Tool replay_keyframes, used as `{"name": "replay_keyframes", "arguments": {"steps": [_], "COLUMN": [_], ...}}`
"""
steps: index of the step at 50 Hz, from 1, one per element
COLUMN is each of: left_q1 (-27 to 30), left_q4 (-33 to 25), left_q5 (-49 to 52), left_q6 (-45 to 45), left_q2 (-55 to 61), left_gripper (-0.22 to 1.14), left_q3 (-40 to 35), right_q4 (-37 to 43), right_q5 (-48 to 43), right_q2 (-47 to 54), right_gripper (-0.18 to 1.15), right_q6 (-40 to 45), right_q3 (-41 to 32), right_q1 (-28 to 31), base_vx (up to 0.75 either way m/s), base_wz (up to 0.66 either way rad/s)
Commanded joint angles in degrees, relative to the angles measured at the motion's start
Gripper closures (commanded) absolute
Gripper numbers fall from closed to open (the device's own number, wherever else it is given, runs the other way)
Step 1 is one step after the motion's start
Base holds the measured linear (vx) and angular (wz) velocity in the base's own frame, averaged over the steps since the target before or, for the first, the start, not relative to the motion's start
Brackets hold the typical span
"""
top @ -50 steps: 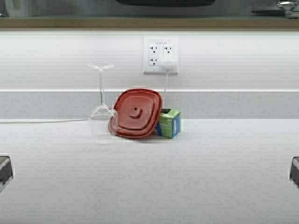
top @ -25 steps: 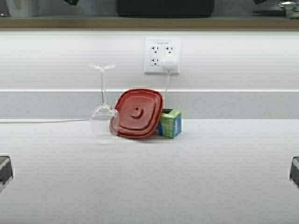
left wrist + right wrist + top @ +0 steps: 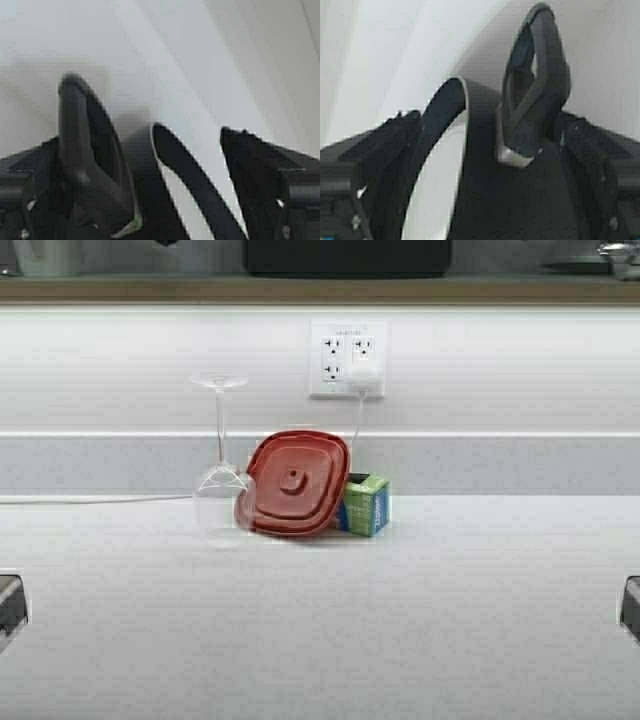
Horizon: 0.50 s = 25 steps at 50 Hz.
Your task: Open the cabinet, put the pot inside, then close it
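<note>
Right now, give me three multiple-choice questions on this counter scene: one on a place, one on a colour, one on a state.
1. Where is the red lid? A lying flat; B leaning on the wall between the glass and the box; C inside the box.
2. What colour is the box? A green; B yellow; C white.
3. How does the glass stand? A upright; B on its side; C upside down.
Answers: B, since the lid stands tilted on its edge against the wall; A, since the box's sides show green; C, since the glass has its foot at the top and its bowl at the bottom.
</note>
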Motion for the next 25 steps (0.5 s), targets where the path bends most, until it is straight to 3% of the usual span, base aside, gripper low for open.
{"name": "replay_keyframes", "arguments": {"steps": [1,25], "left_q1": [-0.35,-0.35], "left_q4": [0.35,0.44], "left_q5": [-1.05,-5.45], "left_q6": [-0.44,-0.97], "left_q2": [-1.05,-8.53], "left_gripper": [-0.11,-0.11], "left_q3": [-0.53,8.70], "right_q4": [0.18,0.26], "right_q5": [-0.35,-0.35], "right_q2": [-1.41,-9.23], "right_gripper": [-0.06,-0.06], "right_q6": [0.00,-0.18], "right_q3": [-0.26,8.17], "right_q1": [0.53,-0.70], "base_vx": [0.00,0.00], "base_wz": [0.00,0.00]}}
